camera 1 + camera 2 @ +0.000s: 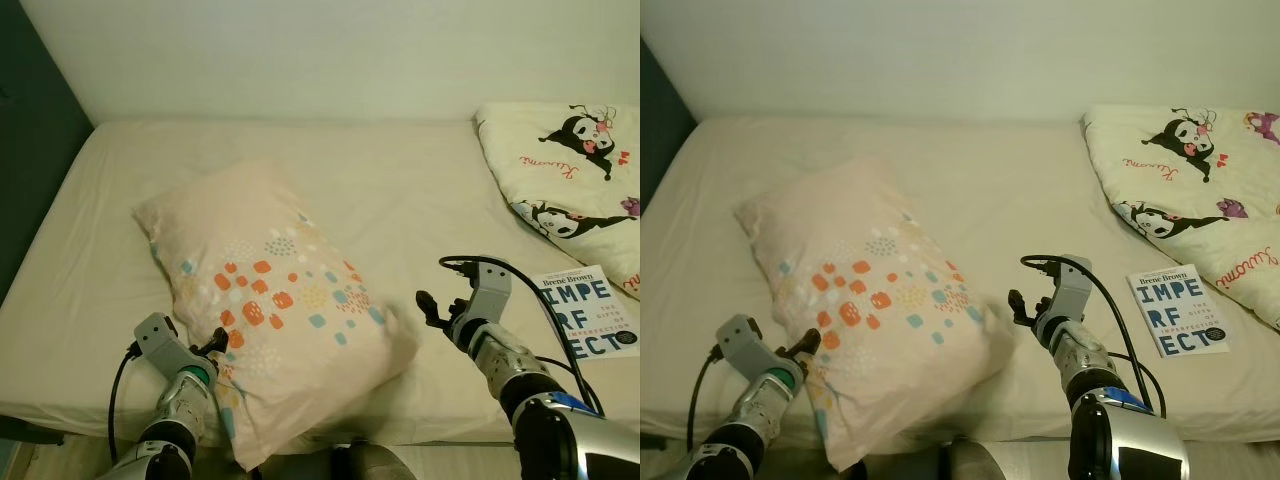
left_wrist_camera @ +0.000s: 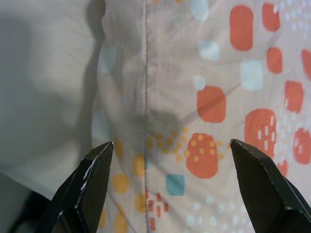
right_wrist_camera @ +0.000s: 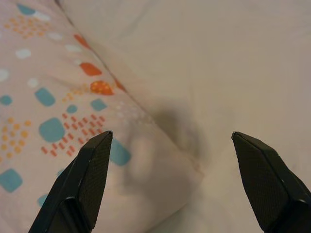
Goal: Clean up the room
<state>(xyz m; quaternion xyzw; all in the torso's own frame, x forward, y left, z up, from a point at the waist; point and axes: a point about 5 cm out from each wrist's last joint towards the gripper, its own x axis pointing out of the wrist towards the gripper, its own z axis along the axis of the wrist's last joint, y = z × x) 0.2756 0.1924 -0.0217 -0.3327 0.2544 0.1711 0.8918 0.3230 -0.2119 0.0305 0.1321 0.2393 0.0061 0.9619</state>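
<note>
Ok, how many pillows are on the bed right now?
1. The patterned pillow lies on the bed's near left part, between both grippers. The blanket may hide others.

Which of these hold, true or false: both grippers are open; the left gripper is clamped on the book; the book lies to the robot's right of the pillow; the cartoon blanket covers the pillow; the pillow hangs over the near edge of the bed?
1. Both grippers are open. True: the left gripper and right gripper both show spread fingers.
2. The left gripper is clamped on the book. False: it sits at the pillow, holding nothing.
3. The book lies to the robot's right of the pillow. True.
4. The cartoon blanket covers the pillow. False: it lies apart, at the far right of the bed.
5. The pillow hangs over the bed's near edge. True.
</note>
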